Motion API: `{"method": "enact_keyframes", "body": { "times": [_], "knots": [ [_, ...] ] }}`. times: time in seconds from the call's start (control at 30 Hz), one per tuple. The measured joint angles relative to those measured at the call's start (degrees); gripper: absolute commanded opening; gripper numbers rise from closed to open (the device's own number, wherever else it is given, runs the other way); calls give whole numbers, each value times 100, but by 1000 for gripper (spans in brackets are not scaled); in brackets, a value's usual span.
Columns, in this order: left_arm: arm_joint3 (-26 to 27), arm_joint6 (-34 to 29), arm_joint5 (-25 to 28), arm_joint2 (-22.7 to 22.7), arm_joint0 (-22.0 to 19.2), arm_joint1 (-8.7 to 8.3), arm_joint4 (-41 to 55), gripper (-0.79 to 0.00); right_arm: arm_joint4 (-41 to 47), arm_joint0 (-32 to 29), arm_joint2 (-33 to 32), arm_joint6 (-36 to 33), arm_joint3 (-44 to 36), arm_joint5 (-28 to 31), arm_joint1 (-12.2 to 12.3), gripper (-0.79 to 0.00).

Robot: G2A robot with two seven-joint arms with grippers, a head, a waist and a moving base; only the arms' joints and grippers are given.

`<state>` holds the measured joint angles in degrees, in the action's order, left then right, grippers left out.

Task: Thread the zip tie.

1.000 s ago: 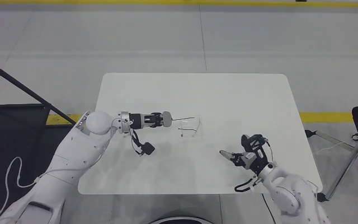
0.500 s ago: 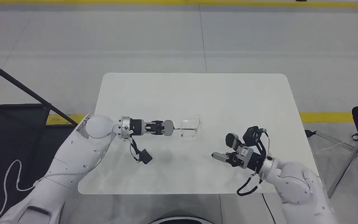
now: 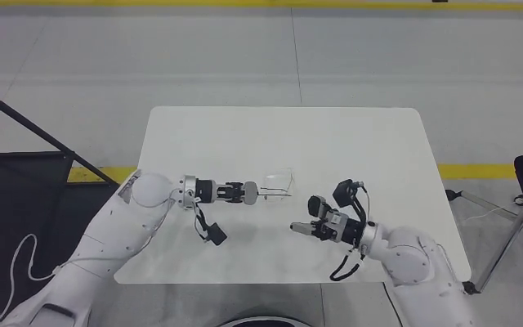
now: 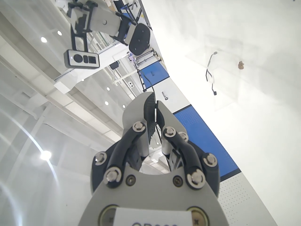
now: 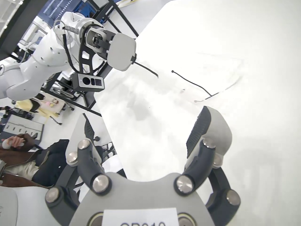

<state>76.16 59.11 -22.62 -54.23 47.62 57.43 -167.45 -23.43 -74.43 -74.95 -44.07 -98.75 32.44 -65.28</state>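
Observation:
My left gripper [image 3: 255,193] is left of the table's centre, shut on a thin black zip tie [image 5: 145,68] that sticks out past its tips toward the right. In the left wrist view the held tie [image 4: 150,88] pokes out from between the closed pads. A second black zip tie [image 5: 192,83] lies on a clear plastic sheet [image 3: 280,176] just beyond it; the left wrist view shows this loose tie [image 4: 210,71] curled on the sheet. My right gripper [image 3: 301,229] hovers open, nearer the front edge and right of the sheet, with nothing between its fingers [image 5: 207,125].
The white table [image 3: 368,139] is bare apart from the sheet. A small black camera unit [image 3: 216,235] is fixed on a rigid bracket at the left wrist. A person sits beyond the table's edge in the right wrist view.
The left gripper has moved right and slightly toward the front with its tie, closing on the clear sheet. The right arm has swung left toward the table's centre.

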Motion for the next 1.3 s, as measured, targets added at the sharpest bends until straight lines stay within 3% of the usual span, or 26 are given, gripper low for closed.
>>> {"method": "enact_keyframes", "body": {
  "times": [0.2, 0.37, 0.6, 0.77, 0.9, 1.1, 1.3],
  "knots": [
    [43, -71, -89, 39, 14, 3, -108, -785, 722, 619, 376, -539, 520, -205, -33, -68],
    [148, -24, -217, 23, 72, -17, -144, -785, 944, 871, 563, -567, 782, -234, -53, -169],
    [242, -23, -248, 13, 134, -35, -178, -785, 1037, 1038, 701, -534, 967, -265, -58, -215],
    [278, -10, -276, 2, 152, -46, -186, -785, 1094, 1097, 742, -477, 1042, -324, -52, -397],
    [300, -8, -292, -6, 165, -54, -203, -785, 1136, 1106, 754, -448, 1059, -329, -42, -480],
    [317, -1, -302, -10, 175, -62, -210, -785, 1190, 1119, 780, -458, 1066, -345, -25, -526],
    [326, 11, -304, -8, 175, -69, -217, -785, 1230, 1138, 794, -439, 1078, -359, -8, -680]
  ]
}}
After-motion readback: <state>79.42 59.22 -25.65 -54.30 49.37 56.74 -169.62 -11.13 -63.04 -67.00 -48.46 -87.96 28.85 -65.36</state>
